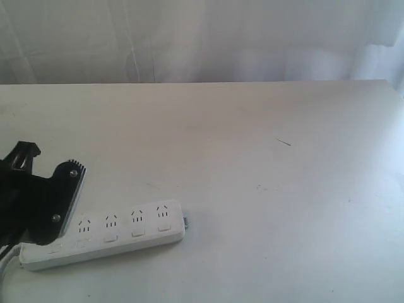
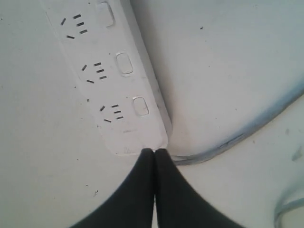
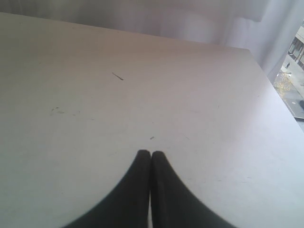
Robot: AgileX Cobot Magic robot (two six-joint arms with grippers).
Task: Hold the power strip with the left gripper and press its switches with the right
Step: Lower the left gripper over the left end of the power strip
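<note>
1. Ext. view: the power strip (image 1: 120,235) lies flat on the tabletop (image 1: 265,164), low on the left of the pic. It runs roughly side to side w/ a slight tilt, and its cord end sits under the left arm (image 1: 41,202).
2. Left wrist view: the left fingers (image 2: 135,194) are clenched tip to tip w/ nothing between them, tips pointing at the strip's cord end. Touching it or somewhere above, can't tell. Either way that's no grasp, so count the hold as not yet done.
3. Right wrist view: the right fingers (image 3: 135,194) are clenched on nothing too, over bare tabletop. The strip isn't in that view and these fingers don't show in the ext. view, so they're prob. well apart from it.
4. Switches (image 2: 124,63): nothing is on any of them, and on/off can't be read. Both steps are left for you: pin the strip, then bring the right over and press each switch.
5. Room: the tabletop right of and beyond the strip is bare, so approach from there. Its far edge meets the curtain (image 1: 189,38), well apart from the strip.
6. Tight spot: the cord (image 2: 228,141) curves off below the left fingers, so mind it when you reset them.
</note>
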